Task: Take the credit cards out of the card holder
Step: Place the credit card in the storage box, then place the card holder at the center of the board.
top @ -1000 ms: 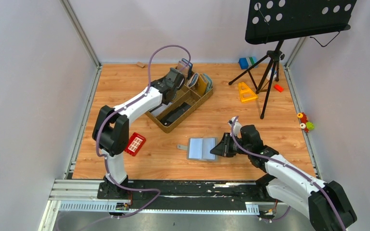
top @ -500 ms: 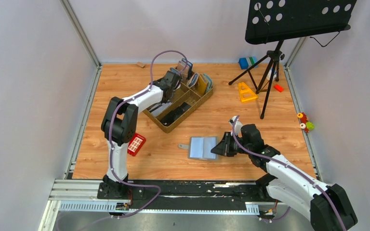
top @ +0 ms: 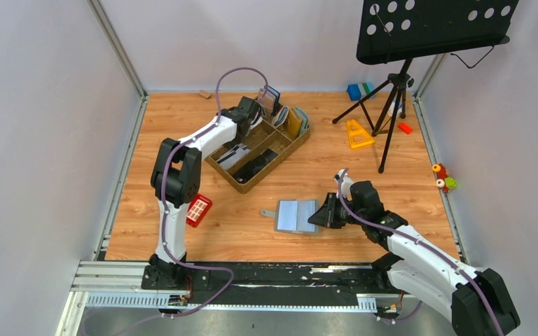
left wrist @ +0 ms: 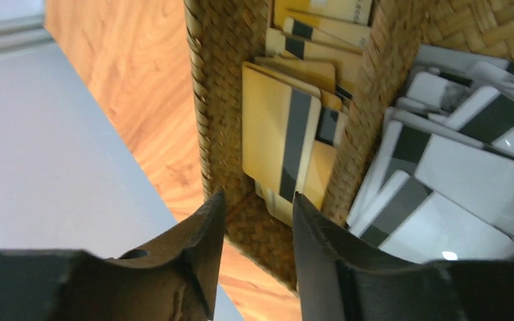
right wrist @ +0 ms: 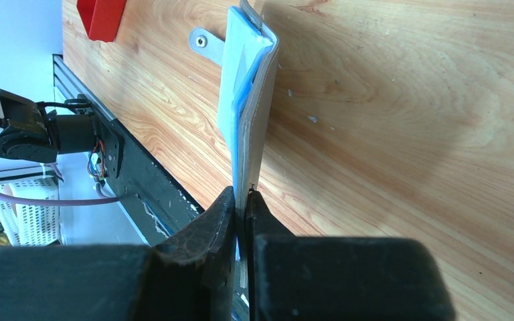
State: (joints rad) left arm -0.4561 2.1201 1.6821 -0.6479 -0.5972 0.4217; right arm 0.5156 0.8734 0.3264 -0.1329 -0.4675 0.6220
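Card holder (top: 295,215): 3 o'clock edge pinched by right gripper (top: 320,218). Woven tray (top: 228,176), 11 o'clock: left gripper (left wrist: 254,207) over yellow cards (left wrist: 288,134), jaws narrowly parted, empty. Red box (top: 197,208), 9 o'clock.

The top view looks down over the whole bench (top: 406,175); the wrist views sit close (left on the tray (left wrist: 224,100), right on the card holder (right wrist: 253,120)).

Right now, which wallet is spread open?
The grey card holder, with its light blue inside showing and one edge pinched in the right claw. The yellow and grey-blue wallets stand upright in the brown tray.
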